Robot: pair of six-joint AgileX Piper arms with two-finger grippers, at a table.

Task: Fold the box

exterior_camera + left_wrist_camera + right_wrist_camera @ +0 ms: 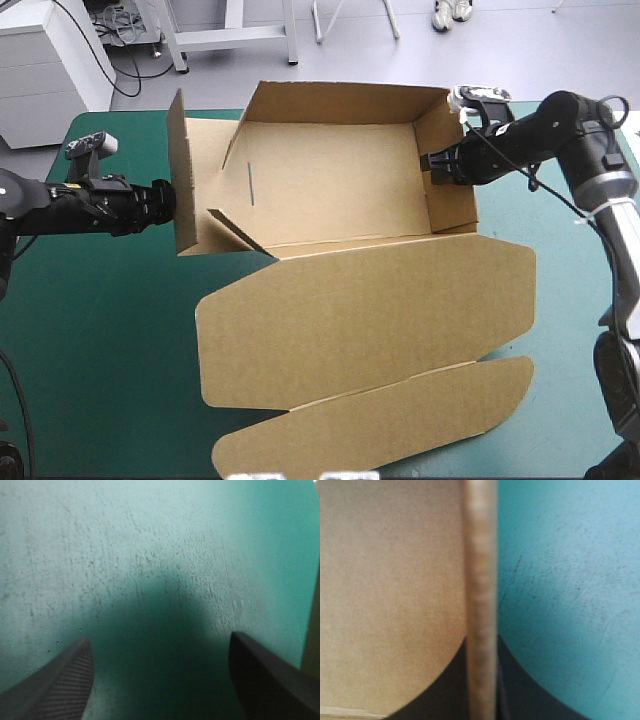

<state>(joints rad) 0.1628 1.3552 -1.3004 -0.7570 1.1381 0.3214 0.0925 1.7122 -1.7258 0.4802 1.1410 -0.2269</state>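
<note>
The brown box [340,180] stands at the table's far middle as an open tray with its walls raised. Its lid [370,320] lies flat toward the front edge, a long flap [380,420] beyond it. My right gripper [440,165] is shut on the box's right wall [452,200]; the right wrist view shows the board's edge [480,555] between the black fingers [481,640]. My left gripper [168,200] slants downward just outside the upright left wall [180,170]. It is open [160,642] with only teal-green cover under it, and a brown strip [315,630] shows beside it.
A small inner flap [235,232] leans inward at the box's front left corner. Bare teal-green cover [100,330] stretches from the lid to the table's left and front edges. A narrower strip of cover [570,300] lies to the lid's right, under the right arm.
</note>
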